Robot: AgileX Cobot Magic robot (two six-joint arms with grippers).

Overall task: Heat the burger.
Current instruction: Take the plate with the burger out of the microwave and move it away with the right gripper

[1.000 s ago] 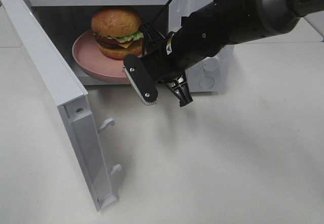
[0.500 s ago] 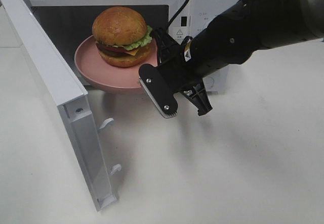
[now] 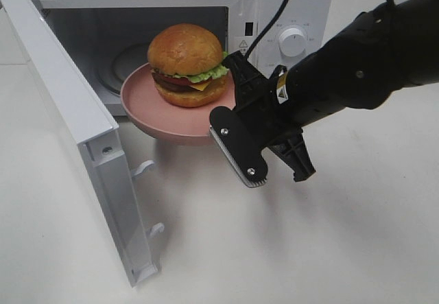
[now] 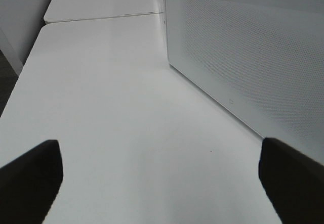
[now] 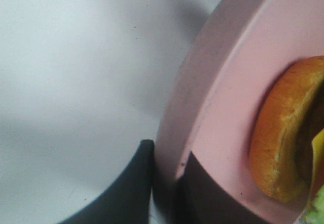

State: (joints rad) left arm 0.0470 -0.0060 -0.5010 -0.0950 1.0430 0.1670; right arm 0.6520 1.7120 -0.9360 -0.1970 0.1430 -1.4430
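Note:
The burger [image 3: 186, 60] sits upright on a pink plate [image 3: 147, 101] that hangs in the air just outside the microwave's [image 3: 288, 2] open mouth. My right gripper [image 3: 226, 115] is shut on the plate's right rim. In the right wrist view its dark fingers [image 5: 126, 188] pinch that rim [image 5: 228, 82], with the bun [image 5: 283, 133] beside them. My left gripper [image 4: 162, 183] is open over bare table with nothing between its fingers; it is outside the exterior view.
The microwave door [image 3: 75, 112] stands swung open at the left, its lower corner near the table's front. A white dial [image 3: 293, 42] is on the control panel. A white dotted panel [image 4: 253, 57] rises beside the left gripper.
The right gripper has drawn the plate and burger out of the microwave cavity, toward the front and right. The left gripper's view gives no earlier frame.

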